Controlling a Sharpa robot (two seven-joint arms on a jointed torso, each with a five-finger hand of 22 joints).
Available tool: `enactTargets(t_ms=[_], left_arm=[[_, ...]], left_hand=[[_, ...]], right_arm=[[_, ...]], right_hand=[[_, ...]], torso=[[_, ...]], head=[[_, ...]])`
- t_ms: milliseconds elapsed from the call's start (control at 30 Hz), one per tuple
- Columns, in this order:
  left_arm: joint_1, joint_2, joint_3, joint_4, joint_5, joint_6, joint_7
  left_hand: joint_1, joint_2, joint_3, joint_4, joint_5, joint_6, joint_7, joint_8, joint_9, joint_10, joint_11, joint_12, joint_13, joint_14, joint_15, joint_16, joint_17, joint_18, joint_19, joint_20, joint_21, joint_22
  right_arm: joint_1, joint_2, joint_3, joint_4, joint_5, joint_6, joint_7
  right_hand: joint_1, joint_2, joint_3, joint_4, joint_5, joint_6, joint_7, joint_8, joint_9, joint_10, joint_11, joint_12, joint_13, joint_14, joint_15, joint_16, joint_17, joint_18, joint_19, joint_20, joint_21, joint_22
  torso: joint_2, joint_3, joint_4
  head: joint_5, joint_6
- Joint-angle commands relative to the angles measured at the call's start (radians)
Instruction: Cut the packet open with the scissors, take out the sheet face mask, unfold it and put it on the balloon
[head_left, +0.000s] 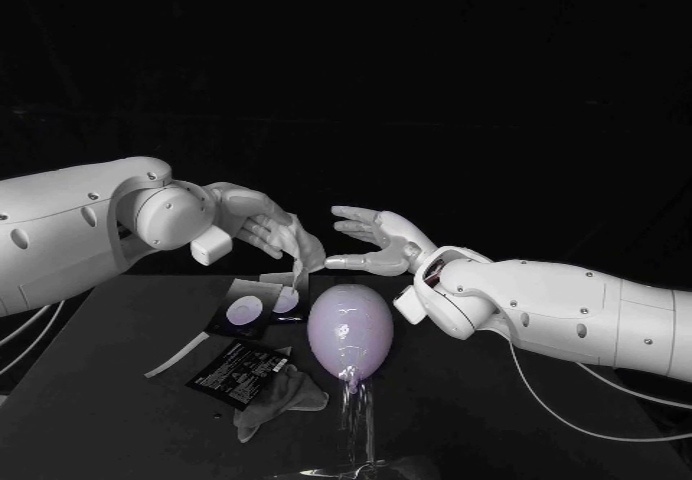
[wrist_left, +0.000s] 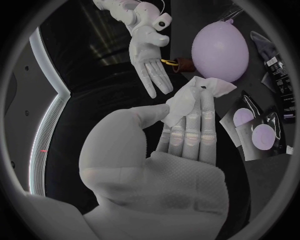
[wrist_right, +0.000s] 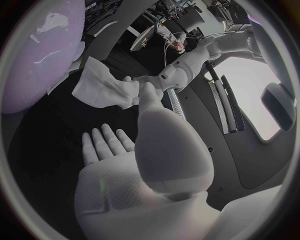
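Head view: packet (head_left: 238, 372) looks emptied. Left hand (head_left: 274, 230) pinches folded sheet mask (wrist_left: 187, 100); right hand (head_left: 378, 240) empty, fingers spread. Unfolding and placing on balloon (head_left: 351, 330) remain.

packet (head_left: 235, 370) on table (head_left: 144, 430), just left of balloon (head_left: 351, 330)

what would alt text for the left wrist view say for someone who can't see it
The left robot hand pinches a bunched white sheet mask between thumb and fingers. Beyond it are a purple balloon and the empty right robot hand.
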Motion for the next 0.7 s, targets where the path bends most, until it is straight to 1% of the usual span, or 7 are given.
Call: enactTargets(t_ms=[33,67,133,333,500,533,700], left_arm=[[-0.002,0.009,0.004,0.005,0.068,-0.163,0.074],[-0.003,0.013,0.005,0.005,0.072,-0.175,0.078],[-0.004,0.020,0.006,0.005,0.076,-0.182,0.079],[-0.005,0.035,0.007,0.005,0.081,-0.167,0.070],[-0.006,0.045,0.007,0.006,0.086,-0.158,0.070],[-0.006,0.046,0.007,0.006,0.087,-0.159,0.070],[-0.006,0.054,0.008,0.007,0.090,-0.174,0.079]], left_hand=[[0.021,0.001,-0.009,0.001,-0.004,-0.005,0.004,-0.004,0.198,-0.006,0.000,-0.006,-0.003,0.007,0.003,-0.021,-0.010,0.016,0.017,0.000,-0.010,-0.008],[0.027,0.000,-0.012,0.000,-0.004,-0.005,0.005,-0.005,0.199,-0.006,0.001,-0.008,-0.004,0.012,0.003,-0.029,-0.015,0.016,0.023,-0.003,-0.014,-0.011],[0.040,-0.002,-0.016,0.001,-0.004,-0.009,0.009,-0.011,0.202,-0.010,0.003,-0.013,-0.007,0.023,0.005,-0.052,-0.027,0.016,0.032,-0.006,-0.025,-0.021],[0.065,0.001,-0.032,0.006,-0.005,-0.019,0.016,-0.024,0.208,-0.017,0.008,-0.022,-0.015,0.056,0.006,-0.102,-0.051,0.016,0.058,-0.010,-0.047,-0.041],[0.082,0.006,-0.049,0.005,-0.006,-0.027,0.019,-0.032,0.211,-0.017,0.010,-0.026,-0.018,0.073,0.006,-0.129,-0.060,0.015,0.070,-0.013,-0.056,-0.050],[0.090,0.009,-0.053,0.003,-0.006,-0.035,0.022,-0.038,0.210,-0.016,0.011,-0.026,-0.019,0.078,0.006,-0.135,-0.062,0.015,0.074,-0.015,-0.058,-0.052],[0.113,0.015,-0.070,-0.003,-0.007,-0.043,0.027,-0.049,0.208,-0.016,0.014,-0.033,-0.024,0.089,0.008,-0.160,-0.069,0.015,0.081,-0.017,-0.063,-0.057]], right_arm=[[-0.002,0.012,0.001,-0.006,-0.057,-0.038,0.015],[-0.003,0.020,0.001,-0.009,-0.062,-0.046,0.012],[-0.004,0.031,0.001,-0.012,-0.069,-0.061,0.008],[-0.009,0.061,0.001,-0.026,-0.078,-0.081,-0.018],[-0.011,0.086,0.001,-0.049,-0.069,-0.084,-0.039],[-0.011,0.090,0.001,-0.052,-0.066,-0.085,-0.041],[-0.013,0.113,0.001,-0.078,-0.037,-0.098,-0.046]], right_hand=[[0.015,-0.033,0.004,0.053,0.001,-0.037,0.154,-0.005,-0.012,-0.053,-0.002,-0.005,-0.003,-0.040,-0.003,-0.007,-0.004,-0.007,-0.016,0.000,-0.007,-0.002],[0.020,-0.044,0.000,0.056,0.003,-0.054,0.153,-0.007,-0.017,-0.076,-0.004,-0.008,-0.005,-0.056,-0.004,-0.009,-0.005,-0.006,-0.021,-0.001,-0.008,-0.003],[0.021,-0.053,-0.006,0.057,0.003,-0.070,0.153,-0.008,-0.022,-0.099,-0.005,-0.009,-0.006,-0.075,-0.005,-0.010,-0.007,-0.005,-0.021,-0.001,-0.008,-0.003],[0.021,-0.060,-0.010,0.058,0.003,-0.088,0.153,-0.008,-0.028,-0.132,-0.002,-0.011,-0.008,-0.096,-0.003,-0.011,-0.008,-0.004,-0.021,-0.001,-0.007,-0.002],[0.018,-0.055,-0.008,0.058,0.002,-0.099,0.154,-0.009,-0.031,-0.146,0.001,-0.012,-0.009,-0.104,0.001,-0.012,-0.009,-0.006,-0.021,0.000,-0.006,-0.002],[0.019,-0.050,-0.004,0.057,0.002,-0.109,0.155,-0.010,-0.034,-0.158,0.004,-0.013,-0.010,-0.107,0.005,-0.011,-0.009,-0.008,-0.022,0.000,-0.006,-0.002],[0.021,-0.046,0.004,0.057,0.002,-0.115,0.156,-0.011,-0.036,-0.164,0.006,-0.013,-0.011,-0.111,0.008,-0.012,-0.009,-0.011,-0.023,0.000,-0.006,-0.002]], torso=[[0.000,0.0010,0.0010],[0.001,0.0013,0.0010],[0.000,0.0011,0.0011],[-0.001,0.0007,0.0018],[-0.001,0.0001,0.0021],[-0.001,0.0001,0.0020],[0.000,0.0001,0.0027]], head=[[-0.003,-0.004],[-0.005,-0.004],[-0.006,-0.006],[-0.009,-0.008],[-0.010,-0.006],[-0.010,-0.005],[-0.011,-0.004]])
